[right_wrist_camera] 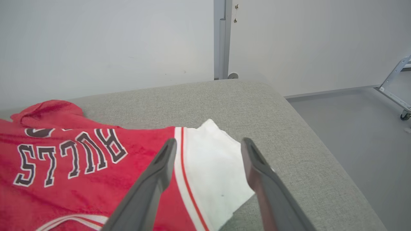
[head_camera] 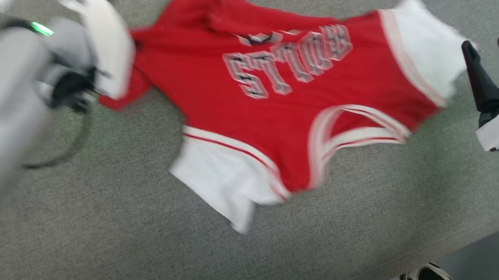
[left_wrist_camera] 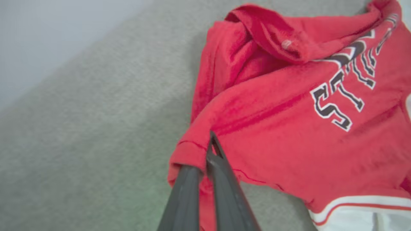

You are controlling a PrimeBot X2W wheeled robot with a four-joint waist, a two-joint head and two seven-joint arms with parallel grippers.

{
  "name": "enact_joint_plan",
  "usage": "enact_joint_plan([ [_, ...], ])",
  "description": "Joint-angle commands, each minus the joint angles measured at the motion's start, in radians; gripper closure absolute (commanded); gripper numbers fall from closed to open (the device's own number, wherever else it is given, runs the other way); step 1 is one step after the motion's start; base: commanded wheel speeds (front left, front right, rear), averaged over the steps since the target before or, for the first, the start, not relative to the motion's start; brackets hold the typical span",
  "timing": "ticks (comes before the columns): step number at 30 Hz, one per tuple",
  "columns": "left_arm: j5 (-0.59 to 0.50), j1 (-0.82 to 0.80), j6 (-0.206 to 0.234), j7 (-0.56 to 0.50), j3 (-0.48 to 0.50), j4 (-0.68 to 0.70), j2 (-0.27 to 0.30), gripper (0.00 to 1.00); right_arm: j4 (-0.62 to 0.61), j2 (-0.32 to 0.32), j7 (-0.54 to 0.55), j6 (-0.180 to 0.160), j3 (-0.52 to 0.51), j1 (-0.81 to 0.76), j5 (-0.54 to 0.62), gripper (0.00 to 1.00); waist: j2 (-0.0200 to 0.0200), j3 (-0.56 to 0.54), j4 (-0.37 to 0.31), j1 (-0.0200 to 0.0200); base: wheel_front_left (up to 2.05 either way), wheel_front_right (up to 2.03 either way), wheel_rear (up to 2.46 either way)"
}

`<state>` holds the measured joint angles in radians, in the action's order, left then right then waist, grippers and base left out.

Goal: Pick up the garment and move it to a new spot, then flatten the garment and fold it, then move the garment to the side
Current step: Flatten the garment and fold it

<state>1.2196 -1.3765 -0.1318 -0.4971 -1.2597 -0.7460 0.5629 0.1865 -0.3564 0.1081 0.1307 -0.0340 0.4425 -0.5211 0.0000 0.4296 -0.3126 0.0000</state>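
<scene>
The left tool (left_wrist_camera: 205, 157) is pinched shut on a red hem corner of the red soft-cloth jersey T-shirt (head_camera: 283, 124), which spreads away from it across the grey woven-fabric cushion (head_camera: 107, 238). The right tool (right_wrist_camera: 208, 142) gapes wide and empty, with a white sleeve (right_wrist_camera: 212, 170) just ahead.

Wide bare grey fabric bench (head_camera: 108, 255) near side & left, red-and-white cloth jersey garment (head_camera: 275, 125) blocking middle & far side, free strip along rt edge
</scene>
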Motion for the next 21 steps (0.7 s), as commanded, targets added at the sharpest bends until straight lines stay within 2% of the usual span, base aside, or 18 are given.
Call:
enact_joint_plan([
  [1,-0.022,-0.028,0.003,0.005,-0.004,-0.023,0.015,1.00,-0.006,0.004,-0.006,0.000,0.004,0.000,-0.002,0.00,0.0000,0.000,-0.003,0.0000,0.00,0.00,0.00],
  [3,-0.040,-0.051,0.003,0.005,-0.005,-0.041,0.029,1.00,-0.007,0.005,-0.006,0.000,0.008,-0.002,-0.003,0.00,0.0000,0.001,-0.004,0.0000,0.00,0.00,0.00],
  [5,-0.112,-0.095,0.003,0.003,-0.011,-0.066,0.056,1.00,-0.010,0.005,-0.006,0.000,0.014,-0.003,-0.006,0.00,0.0000,0.003,-0.008,0.0000,0.00,0.00,0.00],
  [9,-0.199,-0.142,0.003,0.039,-0.018,-0.103,0.074,1.00,-0.012,0.007,-0.004,0.000,0.024,0.003,-0.009,0.00,0.0000,0.011,-0.019,0.0000,0.00,0.00,0.00],
  [14,-0.231,-0.149,0.003,0.153,-0.012,-0.180,0.033,1.00,-0.011,0.003,0.002,0.000,0.032,0.010,-0.010,0.00,0.0000,0.013,-0.022,0.0000,0.00,0.00,0.00],
  [18,-0.209,-0.101,0.003,0.163,-0.015,-0.201,-0.004,1.00,-0.016,-0.002,0.011,0.000,0.026,0.005,-0.003,0.00,0.0000,0.003,-0.008,0.0000,0.00,0.00,0.00],
  [19,-0.202,-0.090,0.003,0.161,-0.015,-0.196,-0.007,0.27,-0.018,-0.004,0.013,0.000,0.025,0.001,-0.001,0.00,0.0000,-0.003,-0.002,0.0000,0.00,0.00,0.00],
  [20,-0.197,-0.077,0.003,0.157,-0.016,-0.185,-0.010,0.00,-0.021,-0.007,0.017,0.000,0.021,-0.004,0.000,0.00,0.0000,-0.008,0.006,0.0000,0.00,0.00,0.00],
  [21,-0.193,-0.065,0.003,0.158,-0.018,-0.175,-0.008,0.00,-0.025,-0.009,0.020,0.000,0.017,-0.008,0.001,0.00,0.0000,-0.014,0.014,0.0000,0.00,0.00,0.00],
])
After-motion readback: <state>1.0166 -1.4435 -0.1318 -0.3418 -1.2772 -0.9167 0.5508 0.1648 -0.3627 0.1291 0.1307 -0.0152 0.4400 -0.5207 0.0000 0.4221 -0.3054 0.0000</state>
